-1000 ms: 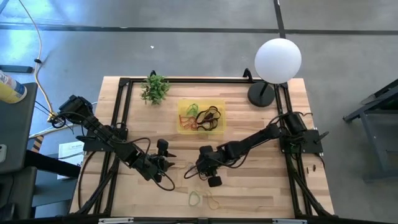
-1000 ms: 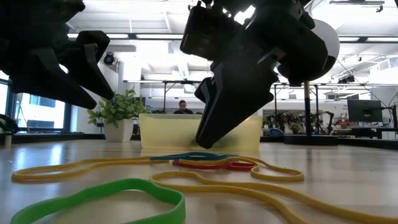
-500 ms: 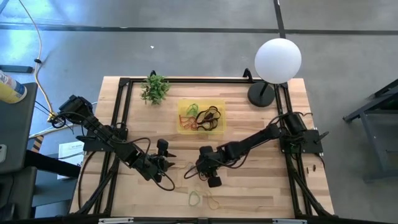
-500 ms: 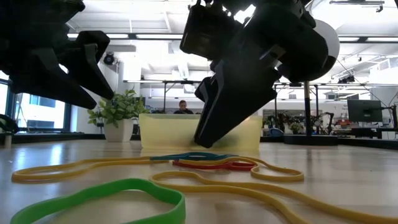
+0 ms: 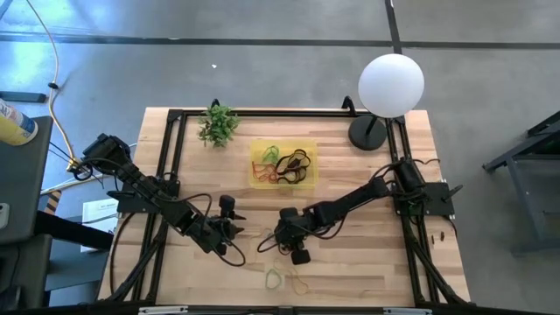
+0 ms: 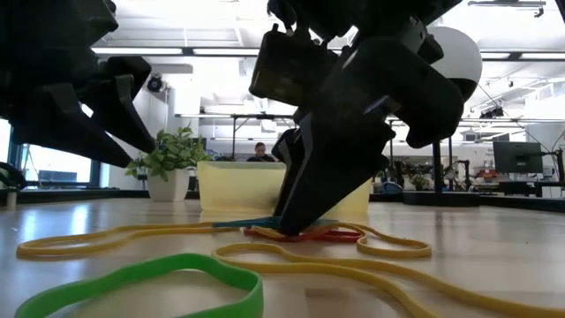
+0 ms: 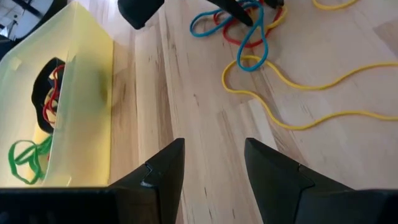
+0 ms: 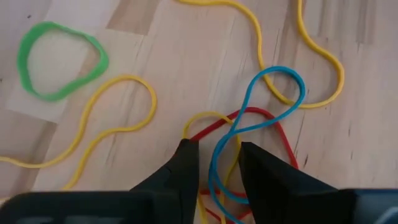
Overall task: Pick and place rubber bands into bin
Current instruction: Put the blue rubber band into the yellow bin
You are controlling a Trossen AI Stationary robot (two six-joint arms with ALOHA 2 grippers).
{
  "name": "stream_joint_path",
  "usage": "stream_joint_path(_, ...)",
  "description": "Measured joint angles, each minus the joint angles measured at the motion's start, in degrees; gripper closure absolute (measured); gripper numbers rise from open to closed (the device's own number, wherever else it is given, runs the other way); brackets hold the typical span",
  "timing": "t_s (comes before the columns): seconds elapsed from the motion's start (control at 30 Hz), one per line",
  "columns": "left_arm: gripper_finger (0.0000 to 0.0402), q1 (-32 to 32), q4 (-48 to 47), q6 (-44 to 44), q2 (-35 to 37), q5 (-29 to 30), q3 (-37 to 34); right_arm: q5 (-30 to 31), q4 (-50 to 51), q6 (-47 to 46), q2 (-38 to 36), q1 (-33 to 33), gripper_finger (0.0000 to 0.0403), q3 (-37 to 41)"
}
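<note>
Several rubber bands lie loose on the wooden table near its front: a blue one (image 8: 273,87) crossed over a red one (image 8: 283,140), long yellow ones (image 8: 124,106) and a green loop (image 8: 59,59). My right gripper (image 8: 216,146) is open and low over the blue and red bands (image 6: 309,235), one finger on each side of the blue loop. My left gripper (image 7: 214,149) is open and empty, above the table to the left of that pile (image 5: 234,229). The yellow bin (image 5: 283,164) stands farther back and holds black, red and green bands. My right gripper comes at the crossed blue and red bands (image 8: 224,140) slanting down from above. Its open fingertips (image 6: 287,228) reach table height on either side of the blue loop. I cannot tell whether they touch the bands, which lie flat on the table.
A small green plant (image 5: 218,124) stands at the back left and a white globe lamp (image 5: 389,87) at the back right. A black frame runs along the table's edges. A green band (image 5: 275,279) and a yellow one (image 5: 300,283) lie by the front edge.
My right gripper has gone down, from a little above the table onto the blue and red bands, and has shifted slightly toward the left. The bands have stayed where they lay.
</note>
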State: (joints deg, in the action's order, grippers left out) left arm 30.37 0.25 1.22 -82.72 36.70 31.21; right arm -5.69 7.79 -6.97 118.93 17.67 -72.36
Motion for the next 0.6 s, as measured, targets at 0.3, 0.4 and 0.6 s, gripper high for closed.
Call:
stream_joint_path(0.3,0.0245,0.02,0.18,0.76,0.00,0.00,-0.16,-0.30,0.25,3.19,-0.02,-0.09,0.0392,0.06)
stream_joint_path(0.4,0.0245,0.02,0.18,0.76,0.00,0.00,-0.16,-0.21,0.33,3.32,-0.12,-0.09,0.0392,0.07)
stream_joint_path(0.6,0.0245,0.00,0.51,0.78,-0.02,0.00,-0.16,1.35,3.07,4.42,-2.52,-0.02,0.0398,0.20)
